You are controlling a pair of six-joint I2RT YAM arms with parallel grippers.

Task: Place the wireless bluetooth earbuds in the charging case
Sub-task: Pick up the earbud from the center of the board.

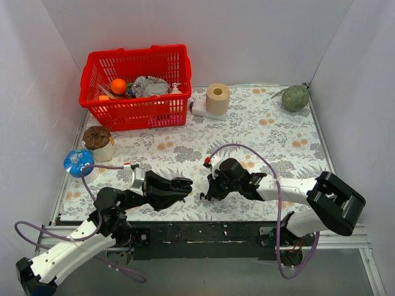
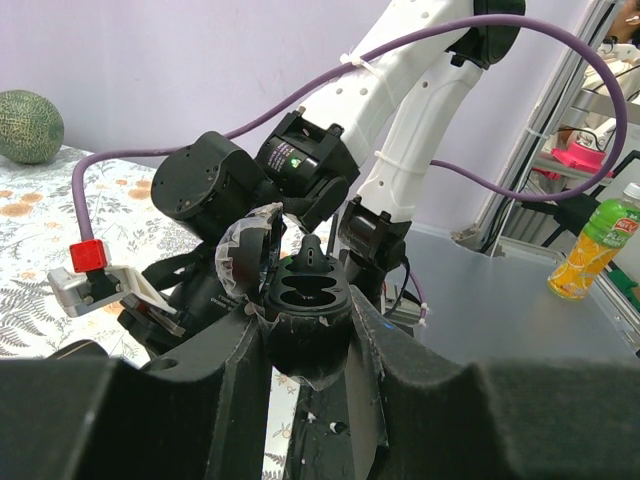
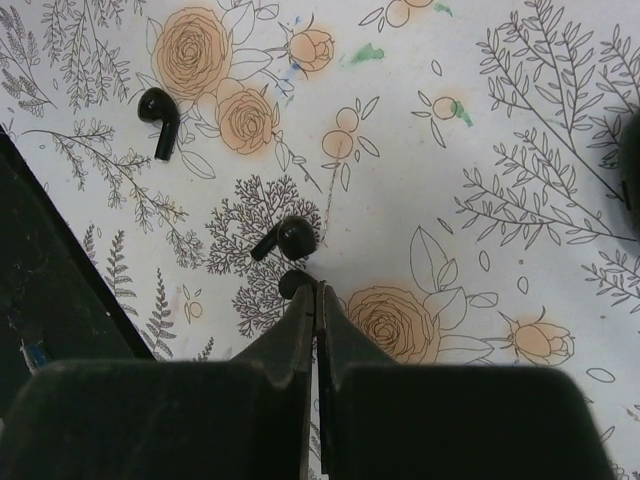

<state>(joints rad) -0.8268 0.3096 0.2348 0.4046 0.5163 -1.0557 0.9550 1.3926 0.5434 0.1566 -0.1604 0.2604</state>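
Note:
My left gripper (image 1: pixel 183 185) is shut on the small black charging case (image 2: pixel 303 318) and holds it upright above the table's near edge. Its lid (image 2: pixel 243 250) is open and two empty sockets show. My right gripper (image 3: pixel 317 288) is shut, with nothing between its tips, a black earbud (image 3: pixel 294 283) on the cloth just behind them and the bud's head sticking out to the left. It hangs just above the flowered cloth, close to the right of the left gripper (image 2: pixel 305 335). A second earbud (image 3: pixel 285 238) lies on the cloth just beyond its tips. A third earbud (image 3: pixel 160 118) lies farther left.
A red basket (image 1: pixel 136 86) of odds and ends stands at the back left. A paper roll (image 1: pixel 217 97) and a green melon (image 1: pixel 295 97) are at the back. A brown-topped cup (image 1: pixel 99 140) and a blue-lidded pot (image 1: pixel 78 161) stand at the left edge.

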